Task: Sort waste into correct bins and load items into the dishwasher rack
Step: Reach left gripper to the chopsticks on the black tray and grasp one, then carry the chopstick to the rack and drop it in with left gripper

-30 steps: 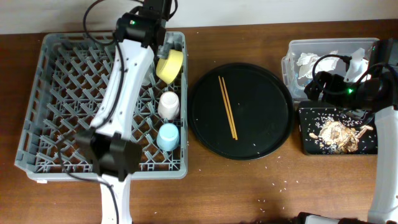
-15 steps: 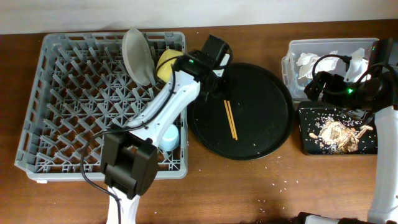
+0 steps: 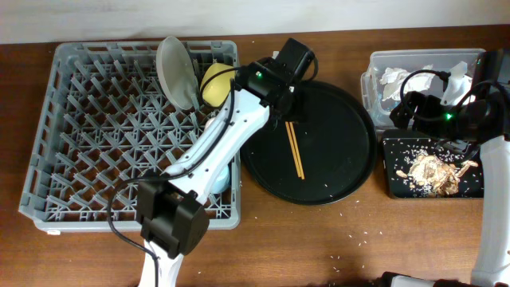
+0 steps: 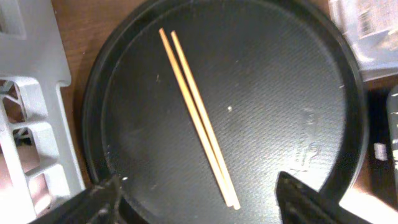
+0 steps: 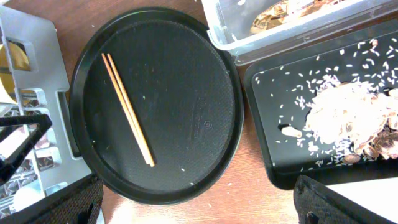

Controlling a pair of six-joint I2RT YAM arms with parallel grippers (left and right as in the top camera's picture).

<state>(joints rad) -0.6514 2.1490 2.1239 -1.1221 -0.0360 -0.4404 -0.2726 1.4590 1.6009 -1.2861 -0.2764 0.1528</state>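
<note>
Two chopsticks (image 4: 199,115) are laid side by side, left of centre on the round black tray (image 3: 335,171). The left pincer (image 4: 199,182) is held above them, spread wide and empty. The right pincer (image 5: 196,183), right of the tray by the clear tub (image 3: 368,84), is likewise spread and empty. The dishwasher rack (image 3: 80,119) is set on the bench (image 3: 319,239) just left of the tray. The thin sticks could be pushed aside, or only one caught, if the pincer is closed too high.

A large round black tray (image 3: 343,135) lies flat on a brown wooden table (image 3: 319,247), a little right of the middle. The tray has a raised rim, a finely textured floor and a faint stamped mark. A pale wall (image 3: 80,16) runs along the table's far edge.
</note>
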